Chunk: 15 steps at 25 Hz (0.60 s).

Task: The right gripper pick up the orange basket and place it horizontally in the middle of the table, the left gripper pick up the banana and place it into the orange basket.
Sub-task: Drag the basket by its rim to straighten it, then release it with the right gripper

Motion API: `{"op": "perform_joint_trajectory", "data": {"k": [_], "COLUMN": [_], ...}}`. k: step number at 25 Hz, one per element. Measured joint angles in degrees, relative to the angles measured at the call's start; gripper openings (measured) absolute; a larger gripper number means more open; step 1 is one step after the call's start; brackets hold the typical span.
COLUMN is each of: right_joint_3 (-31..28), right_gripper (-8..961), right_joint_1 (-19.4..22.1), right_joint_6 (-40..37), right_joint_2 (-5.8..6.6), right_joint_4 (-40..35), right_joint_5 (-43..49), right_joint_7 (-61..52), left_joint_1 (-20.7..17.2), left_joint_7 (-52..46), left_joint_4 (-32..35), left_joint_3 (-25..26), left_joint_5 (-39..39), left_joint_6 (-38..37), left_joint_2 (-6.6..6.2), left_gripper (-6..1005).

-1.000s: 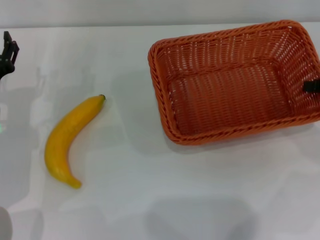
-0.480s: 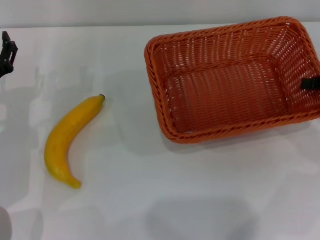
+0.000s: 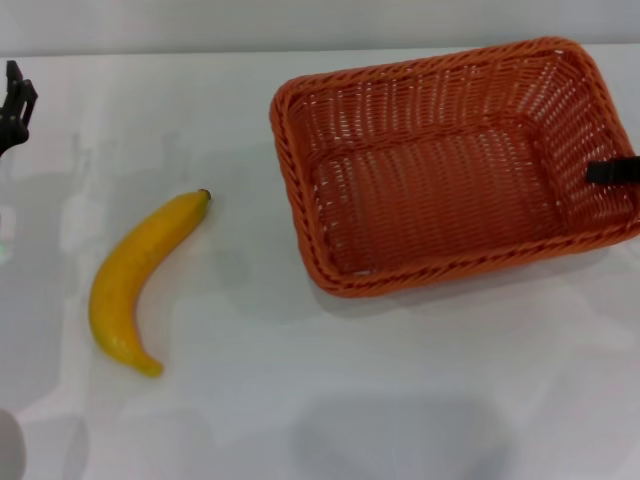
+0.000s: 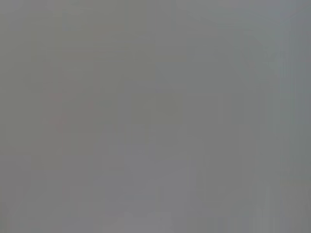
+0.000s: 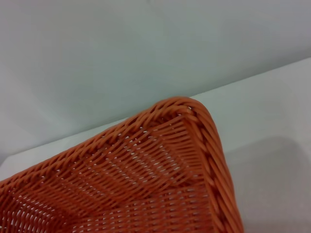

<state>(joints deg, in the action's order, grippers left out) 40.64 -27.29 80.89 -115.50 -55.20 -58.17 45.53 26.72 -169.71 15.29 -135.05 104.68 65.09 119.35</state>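
White, smooth table (image 3: pixel 300 400) carries the large woven orange basket (image 3: pixel 440 170) right of centre, clamped at its right rim by the right gripper (image 3: pixel 612 172); a weak edge grip risks tilting it.

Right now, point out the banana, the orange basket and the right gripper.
banana (image 3: pixel 132 275), head view, middle of its yellow body.
orange basket (image 3: pixel 300 225), head view, left braided rim.
right gripper (image 3: pixel 612 171), head view, black finger at the basket's right wall.

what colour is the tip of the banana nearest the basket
Dark, green-black, on the banana, which is otherwise yellow-orange. The head view shows it best.
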Motion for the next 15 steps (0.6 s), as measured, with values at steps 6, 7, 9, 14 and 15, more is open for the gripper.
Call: {"op": "perform_joint_trajectory", "data": {"k": [6,7,9,14,15], "right_joint_3": [1.6,1.6,1.6,1.7,1.7], "right_gripper": [153,154,155,159,159], "right_joint_1": [0.3,0.3,0.3,0.4,0.4], "right_joint_6": [-0.2,-0.2,-0.2,0.6,0.7], "right_joint_2": [0.03,0.05,0.11,0.17,0.18], "right_joint_4": [-0.2,-0.2,0.0,0.2,0.2], "right_joint_5": [-1.1,-1.2,-1.6,-2.5,-2.5], "right_joint_7": [-0.1,-0.1,-0.1,0.1,0.1], "left_joint_1": [0.0,0.0,0.0,-0.2,-0.2], "left_joint_7": [0.0,0.0,0.0,0.0,0.0], "left_joint_4": [0.0,0.0,0.0,0.0,0.0], "left_joint_3": [0.1,0.1,0.1,0.1,0.1], "left_joint_5": [0.0,0.0,-0.1,-0.1,-0.1], "left_joint_6": [0.0,0.0,0.0,0.2,0.2], "left_joint_2": [0.0,0.0,0.0,0.0,0.0], "left_gripper": [811,811,811,810,810]}}
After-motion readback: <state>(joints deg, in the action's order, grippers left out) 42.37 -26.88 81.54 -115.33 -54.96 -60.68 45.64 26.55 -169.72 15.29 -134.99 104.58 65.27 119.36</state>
